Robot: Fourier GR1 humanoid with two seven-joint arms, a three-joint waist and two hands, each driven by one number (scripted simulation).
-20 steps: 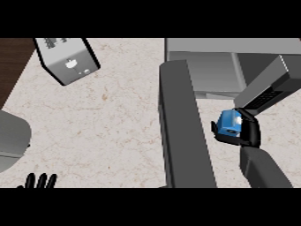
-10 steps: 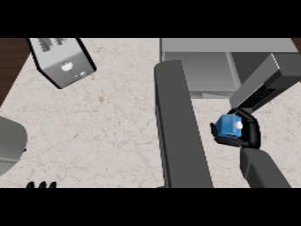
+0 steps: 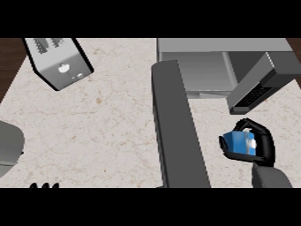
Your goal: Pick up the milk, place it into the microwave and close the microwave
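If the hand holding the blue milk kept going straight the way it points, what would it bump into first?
Probably the microwave's dark keypad side, just ahead of the right hand and milk. Depth is unclear.

microwave (image 3: 205, 66) on counter (image 3: 114, 119) at 1 o'clock | its door (image 3: 175, 128) open toward 6 | toaster (image 3: 60, 64) at 11 | milk (image 3: 238, 142) in right hand (image 3: 260, 145) at 4, before microwave

milk (image 3: 237, 142): blue | microwave (image 3: 208, 66): grey | counter (image 3: 107, 123): beige speckled, possibly marble | robot hand (image 3: 262, 143): black
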